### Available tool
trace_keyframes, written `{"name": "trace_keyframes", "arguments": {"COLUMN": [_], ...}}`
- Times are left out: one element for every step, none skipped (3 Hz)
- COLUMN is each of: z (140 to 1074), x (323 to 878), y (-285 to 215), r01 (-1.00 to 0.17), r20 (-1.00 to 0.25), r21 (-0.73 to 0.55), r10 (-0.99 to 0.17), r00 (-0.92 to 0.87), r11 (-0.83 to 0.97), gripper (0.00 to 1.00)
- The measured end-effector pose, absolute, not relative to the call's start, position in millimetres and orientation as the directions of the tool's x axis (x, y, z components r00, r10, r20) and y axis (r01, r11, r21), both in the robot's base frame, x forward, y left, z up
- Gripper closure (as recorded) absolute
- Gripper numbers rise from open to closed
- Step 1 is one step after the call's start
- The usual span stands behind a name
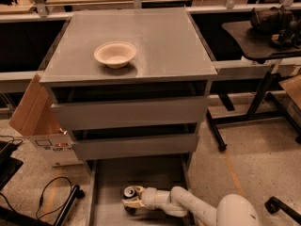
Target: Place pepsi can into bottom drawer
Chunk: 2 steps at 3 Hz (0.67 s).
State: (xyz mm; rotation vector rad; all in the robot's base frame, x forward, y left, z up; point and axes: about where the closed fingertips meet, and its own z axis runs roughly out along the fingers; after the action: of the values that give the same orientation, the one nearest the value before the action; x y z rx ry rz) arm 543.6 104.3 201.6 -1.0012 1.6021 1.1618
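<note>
the pincer [132, 203] is seen low inside the pulled-out bottom drawer [113, 174], starting to open around the pepsi can [130, 192]. the can is upright at the pincer's tips, its long axis vertical and its round silver top showing just above them. the drawer's flat grey metal floor is judged to lie just beneath the can, so only finishing the release is called for. well above the pincer, a cream round bowl [115, 54] is carried by the smooth grey counter [164, 46].
</note>
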Motion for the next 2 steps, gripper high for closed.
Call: {"name": "trace_keyframes", "arguments": {"z": [201.8,202.0], "x": [542.8,541.9], "y": [106.5,108.8], "r01": [-0.941,-0.942], "r20": [-0.955,-0.955], "r21": [0.247,0.249], "r10": [-0.104,-0.103], "r00": [-0.276,-0.277], "r11": [0.230,0.227], "gripper": [0.61,0.38]}}
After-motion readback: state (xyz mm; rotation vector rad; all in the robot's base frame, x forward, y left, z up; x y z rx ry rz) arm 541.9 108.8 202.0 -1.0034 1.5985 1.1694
